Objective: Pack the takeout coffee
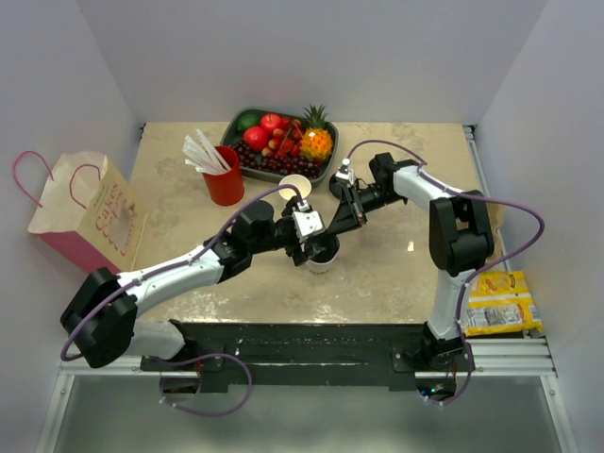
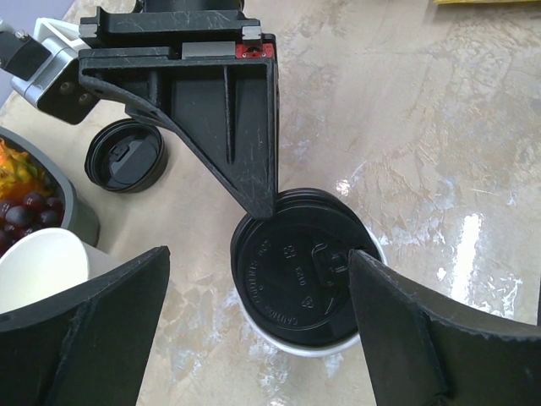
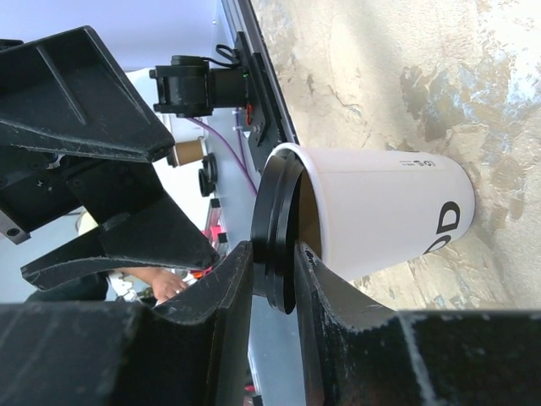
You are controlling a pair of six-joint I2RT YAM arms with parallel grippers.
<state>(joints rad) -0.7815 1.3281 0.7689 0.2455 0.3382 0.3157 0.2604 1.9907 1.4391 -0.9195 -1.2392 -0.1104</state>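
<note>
The takeout coffee is a white paper cup [image 3: 380,211] with a black lid [image 2: 296,279], standing mid-table [image 1: 322,255]. In the right wrist view the lid [image 3: 272,203] sits tilted on the rim, with a gap on my side. My right gripper [image 3: 272,252] is shut on the lid's edge; it reaches in from the far side [image 1: 332,229], and one finger [image 2: 245,144] shows in the left wrist view. My left gripper [image 2: 258,254] is open and straddles the cup from above [image 1: 310,245]. Its right finger [image 2: 397,321] is at the lid's edge.
A lidless white paper cup [image 1: 295,187] stands just behind and also shows in the left wrist view [image 2: 42,271]. A spare black lid [image 2: 125,155] lies on the table. A red cup with straws [image 1: 224,177], a fruit tray [image 1: 247,168], a paper bag [image 1: 90,212] and yellow packets [image 1: 500,302] surround the spot.
</note>
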